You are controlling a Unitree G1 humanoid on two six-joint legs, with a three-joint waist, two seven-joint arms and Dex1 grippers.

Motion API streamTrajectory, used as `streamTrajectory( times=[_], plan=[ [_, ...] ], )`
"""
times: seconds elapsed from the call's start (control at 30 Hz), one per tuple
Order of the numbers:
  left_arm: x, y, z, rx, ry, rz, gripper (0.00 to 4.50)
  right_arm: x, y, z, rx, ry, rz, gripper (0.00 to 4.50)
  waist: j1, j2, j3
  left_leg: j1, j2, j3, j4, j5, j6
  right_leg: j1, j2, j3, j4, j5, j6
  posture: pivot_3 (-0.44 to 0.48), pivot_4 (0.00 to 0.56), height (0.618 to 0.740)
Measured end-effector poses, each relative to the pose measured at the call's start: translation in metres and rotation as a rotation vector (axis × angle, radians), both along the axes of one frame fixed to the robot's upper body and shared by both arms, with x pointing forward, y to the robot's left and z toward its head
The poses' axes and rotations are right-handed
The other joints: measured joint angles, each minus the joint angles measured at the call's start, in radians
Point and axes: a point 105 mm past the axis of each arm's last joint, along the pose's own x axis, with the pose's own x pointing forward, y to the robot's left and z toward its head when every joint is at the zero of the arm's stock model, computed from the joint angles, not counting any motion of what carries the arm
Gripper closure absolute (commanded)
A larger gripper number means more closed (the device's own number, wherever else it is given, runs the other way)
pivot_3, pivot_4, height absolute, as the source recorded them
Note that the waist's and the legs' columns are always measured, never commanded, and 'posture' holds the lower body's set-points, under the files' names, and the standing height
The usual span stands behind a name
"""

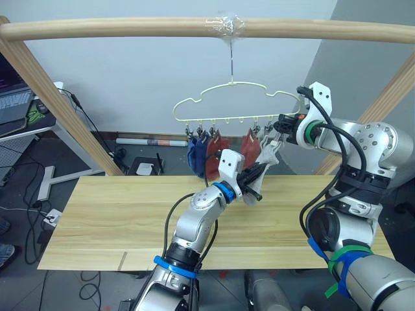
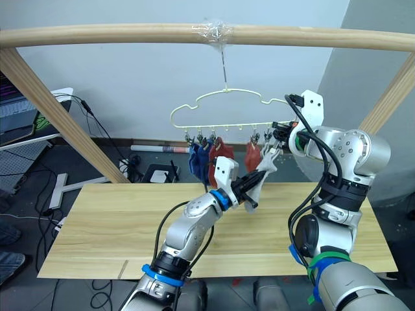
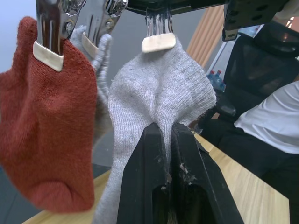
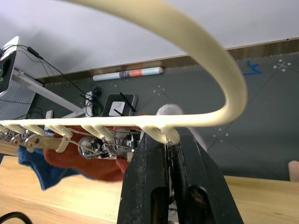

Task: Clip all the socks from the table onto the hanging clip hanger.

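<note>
The cream wire clip hanger hangs by its hook from the wooden pole. Blue socks and a rust red sock hang from its left clips, and another red sock from a clip further right. Near the right end hangs a light grey sock in a clip, with a second grey sock just behind it. My left gripper is shut on the front grey sock, a little below its clip. My right gripper is shut on the clip at the hanger's right end. The table lies below with no socks on its visible part.
The thick wooden pole frame spans the top, with slanted legs at both sides. A desk with a laptop stands at the far left. A person in a white shirt sits beyond the table's right side.
</note>
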Motion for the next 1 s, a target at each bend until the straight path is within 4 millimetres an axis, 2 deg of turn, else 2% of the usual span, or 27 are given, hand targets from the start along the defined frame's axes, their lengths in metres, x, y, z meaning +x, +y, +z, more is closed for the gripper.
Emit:
streamTrajectory(
  times=[0.2, 0.33, 0.47, 0.6, 0.83, 1.0],
  plan=[
    [0.001, -0.003, 0.003, -0.01, -0.008, -0.01, 4.45, -0.001, 0.0, 0.001, 0.013, 0.002, -0.003, 4.5, -0.004, 0.0, 0.0, 0.0, 0.0, 0.0, 0.0, 0.0, 0.0, 0.0, 0.0, 0.0, 0.0, 0.0, 0.0, -0.065, 0.199, 0.74],
    [0.0, -0.005, 0.001, -0.007, -0.005, -0.019, 4.5, -0.002, 0.0, 0.0, 0.027, 0.011, -0.008, 3.35, -0.007, 0.0, 0.0, 0.0, 0.0, 0.0, 0.0, 0.0, 0.0, 0.0, 0.0, 0.0, 0.0, 0.0, 0.0, -0.064, 0.199, 0.74],
    [-0.001, -0.006, 0.002, -0.01, -0.003, -0.029, 4.5, -0.002, -0.001, 0.003, 0.016, -0.008, 0.007, 1.84, -0.018, 0.002, 0.003, -0.001, 0.0, 0.0, 0.0, 0.0, 0.0, -0.001, 0.0, 0.0, 0.0, 0.0, 0.0, -0.062, 0.198, 0.74],
    [-0.003, -0.012, 0.006, -0.035, 0.002, -0.061, 4.5, -0.003, 0.0, 0.009, -0.014, -0.069, 0.064, 0.51, -0.027, 0.005, 0.006, -0.002, 0.0, 0.0, 0.0, 0.0, 0.0, -0.002, 0.0, 0.0, 0.0, 0.0, 0.001, -0.062, 0.198, 0.74],
    [0.003, -0.018, 0.006, -0.127, 0.138, -0.063, 4.5, -0.011, 0.006, 0.038, -0.055, -0.244, 0.163, 0.51, -0.045, 0.005, 0.008, -0.003, 0.0, 0.0, 0.001, 0.0, 0.0, -0.002, 0.0, 0.0, 0.0, 0.002, 0.005, -0.084, 0.192, 0.74],
    [0.009, -0.016, -0.008, -0.173, 0.25, -0.052, 3.16, -0.015, 0.004, 0.04, -0.074, -0.284, 0.165, 0.48, -0.049, 0.005, 0.008, -0.003, 0.0, 0.0, 0.0, 0.0, 0.0, -0.003, 0.0, 0.0, 0.0, 0.002, 0.005, -0.092, 0.187, 0.74]
  ],
)
